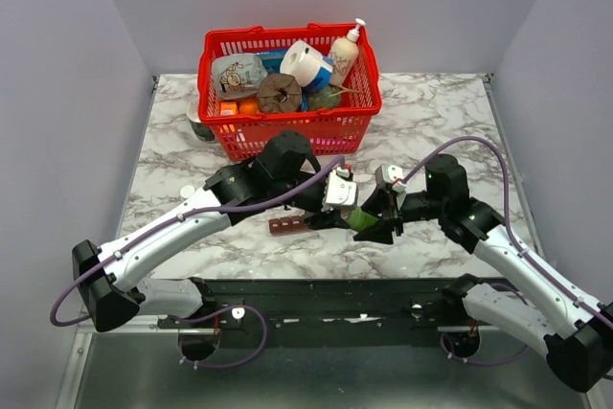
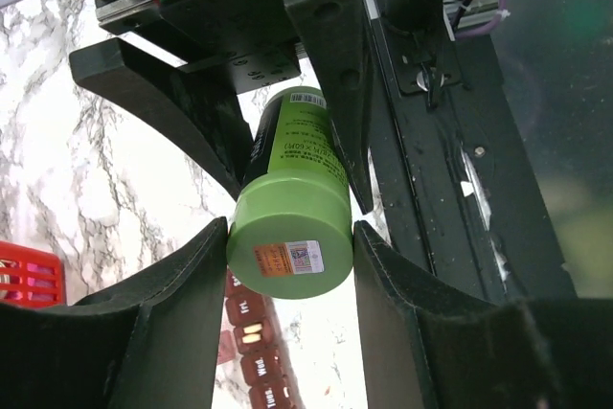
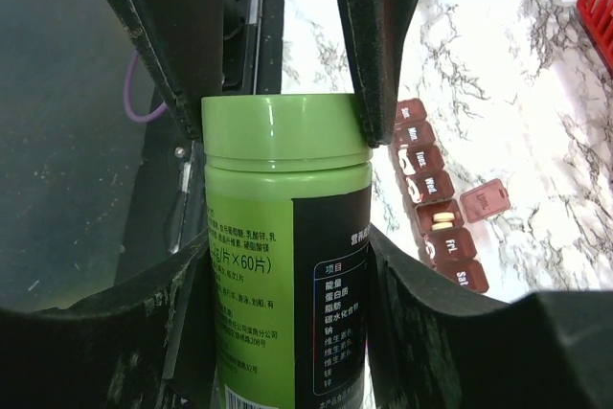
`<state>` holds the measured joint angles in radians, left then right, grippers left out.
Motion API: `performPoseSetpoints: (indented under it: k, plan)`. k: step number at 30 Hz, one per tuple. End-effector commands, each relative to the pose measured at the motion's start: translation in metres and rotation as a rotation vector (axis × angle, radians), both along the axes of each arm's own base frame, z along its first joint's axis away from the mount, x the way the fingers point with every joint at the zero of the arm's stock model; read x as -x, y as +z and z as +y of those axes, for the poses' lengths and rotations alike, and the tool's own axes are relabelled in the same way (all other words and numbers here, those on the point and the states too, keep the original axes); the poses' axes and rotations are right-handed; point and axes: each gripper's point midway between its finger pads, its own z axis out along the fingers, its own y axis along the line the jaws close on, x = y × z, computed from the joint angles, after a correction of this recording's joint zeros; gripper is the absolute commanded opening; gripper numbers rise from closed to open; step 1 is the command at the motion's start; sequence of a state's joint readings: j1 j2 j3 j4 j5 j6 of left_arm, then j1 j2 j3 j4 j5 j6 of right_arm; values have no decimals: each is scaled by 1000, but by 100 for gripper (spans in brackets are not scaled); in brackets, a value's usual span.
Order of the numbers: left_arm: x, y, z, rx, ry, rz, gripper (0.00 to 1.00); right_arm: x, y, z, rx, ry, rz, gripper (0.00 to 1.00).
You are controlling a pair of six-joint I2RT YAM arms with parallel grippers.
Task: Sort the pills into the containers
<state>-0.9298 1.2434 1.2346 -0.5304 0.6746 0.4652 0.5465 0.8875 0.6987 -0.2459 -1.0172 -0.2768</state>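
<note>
Pill organizer (image 3: 436, 193): long narrow strip, translucent dark red, a single row of small square lidded cells with white day labels on the lids. One lid (image 3: 484, 200) near the Fri/Sat end is flipped open and sticks out sideways. The cell under it holds two pale pills (image 3: 442, 218); the rest of the lids look closed.

It lies flat on the marble table (image 1: 431, 122), lids up, on the near side of the red basket (image 1: 287, 131) and not touching it. In the top view it sits just left of the two grippers, its right end hidden under the left one. Its long axis runs roughly left-right in the top view, about parallel with the table's near edge. In the right wrist view the strip runs diagonally, Sat end nearest the camera.

The left gripper (image 2: 290, 237) is clamped on the cap (image 3: 285, 122) of a green bottle (image 3: 259, 198), a finger touching each side. The right gripper (image 3: 287, 246) is closed around the bottle's body, at medium width. The bottle hangs between the two grippers above the table, with the organizer below and beside it in the left wrist view.
</note>
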Motion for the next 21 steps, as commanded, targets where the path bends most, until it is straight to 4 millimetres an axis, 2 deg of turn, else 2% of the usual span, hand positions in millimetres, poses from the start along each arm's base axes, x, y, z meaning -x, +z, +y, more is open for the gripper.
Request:
performPoseSetpoints:
  k: [1, 3, 5, 6, 7, 8, 9, 11, 12, 14, 16, 17, 19, 20, 21]
  plan:
    - [-4, -21, 6, -76, -29, -45, 32, 12, 35, 6, -111, 99, -70, 1]
    - [-7, -15, 3, -52, -22, -67, 37, 12, 34, 6, -113, 100, -70, 1]
    - [-11, -6, 3, -18, 23, -72, 53, 11, 34, 6, -112, 91, -75, 1]
    - [-19, 10, -3, 52, 71, -96, 89, 10, 35, 6, -113, 84, -81, 1]
    - [-24, 17, 1, 84, 126, -97, 99, 10, 34, 6, -112, 82, -84, 1]
    - [-22, 26, 2, 124, 141, -62, 99, 8, 34, 6, -110, 71, -93, 1]
    - [-25, 43, 0, 197, 161, -66, 99, 6, 34, 6, -108, 61, -98, 0]
    - [-26, 54, 8, 273, 221, 24, 99, 3, 34, 5, -106, 41, -107, 1]
    - [-27, 67, 8, 332, 223, 24, 99, 2, 34, 5, -107, 37, -115, 1]
    - [-31, 72, 18, 388, 274, 89, 99, -1, 33, 4, -104, 18, -122, 1]
    - [-31, 89, 24, 483, 306, 190, 99, -3, 33, 4, -108, 3, -136, 1]
    - [-32, 79, 25, 488, 323, 240, 99, -5, 32, 3, -107, -18, -142, 0]
    - [-28, 90, 29, 566, 325, 330, 99, -8, 34, 3, -121, -34, -162, 1]
    - [-28, 77, 29, 561, 336, 382, 99, -9, 35, 3, -123, -46, -160, 1]
    - [-25, 85, 29, 608, 317, 389, 99, -10, 36, 3, -132, -49, -176, 1]
